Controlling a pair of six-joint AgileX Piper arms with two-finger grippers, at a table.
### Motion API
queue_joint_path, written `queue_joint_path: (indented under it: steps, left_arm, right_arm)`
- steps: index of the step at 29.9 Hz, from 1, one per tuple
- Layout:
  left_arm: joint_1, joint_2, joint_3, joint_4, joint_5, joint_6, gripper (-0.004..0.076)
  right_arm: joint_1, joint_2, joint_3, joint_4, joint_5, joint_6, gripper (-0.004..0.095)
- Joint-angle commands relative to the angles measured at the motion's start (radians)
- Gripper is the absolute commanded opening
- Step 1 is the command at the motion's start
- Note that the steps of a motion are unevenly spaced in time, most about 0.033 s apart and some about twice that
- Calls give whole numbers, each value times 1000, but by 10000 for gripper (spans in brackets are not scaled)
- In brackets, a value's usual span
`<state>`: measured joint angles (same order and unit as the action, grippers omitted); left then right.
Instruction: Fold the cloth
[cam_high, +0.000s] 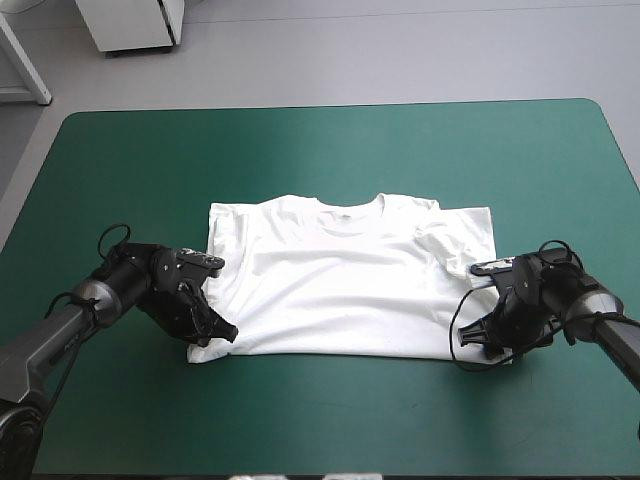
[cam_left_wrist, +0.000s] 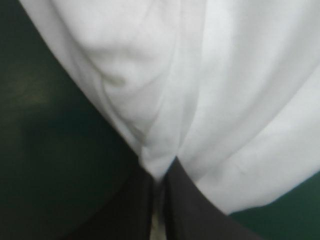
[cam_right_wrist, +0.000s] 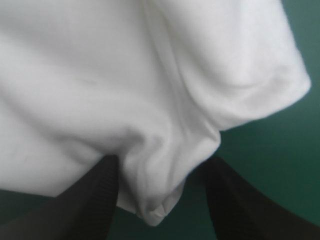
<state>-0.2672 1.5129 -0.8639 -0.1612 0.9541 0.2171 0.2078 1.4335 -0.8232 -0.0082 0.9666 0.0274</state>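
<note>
White short-sleeved T-shirt (cam_high: 340, 280) laid flat.
Its hem is pinched by the left gripper (cam_left_wrist: 159, 175) and straddled by the right gripper's (cam_right_wrist: 163, 161) spread jaws.

**Surface finish check**

- T-shirt (cam_high: 340, 285): white cloth, matt and soft, lightly creased, with rounded folds at the gripped corners.
- cover (cam_high: 330, 150): teal-green, matt, smooth and flat, with a faint pale sheen toward the far side.
- left gripper (cam_left_wrist: 159, 174) fingers (cam_left_wrist: 200, 217): black, matt, smooth.
- right gripper (cam_right_wrist: 161, 167) fingers (cam_right_wrist: 92, 210): black, matt, finely ribbed face. Rubber or plastic, can't tell.
- arm links (cam_high: 55, 340): dark grey, slight gloss.
</note>
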Motion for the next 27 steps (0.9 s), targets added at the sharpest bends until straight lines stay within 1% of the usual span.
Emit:
queue_joint_path:
  steps: [1,2,4,7,9,12,16,24,27]
  left_arm:
    - [-12,9,6,-104,7,5,-9]
    - [-12,9,6,-104,7,5,-9]
    - [-12,9,6,-104,15,5,-9]
    - [-12,9,6,-106,8,5,-9]
    - [-12,9,6,-106,4,11,-9]
    - [-12,4,6,-106,8,7,-9]
    - [-12,-51,6,-106,26,-10,-9]
    - [-12,-245,5,-92,114,-55,-9]
    - [-12,-315,-1,-56,140,-83,-9]
  right_arm:
    - [-4,23,-9,44,-45,-39,504]
    - [-4,29,-9,65,-53,-56,482]
    - [-4,35,-9,100,-56,-76,393]
    - [-4,40,-9,133,-56,-89,171]
    - [-4,40,-9,140,-54,-89,-3]
    - [-4,40,-14,145,-35,-89,-17]
    - [-4,11,-49,129,55,-84,-17]
    - [-4,-157,-160,-17,221,-27,-17]
    - [-4,-216,-201,-23,274,-20,-17]
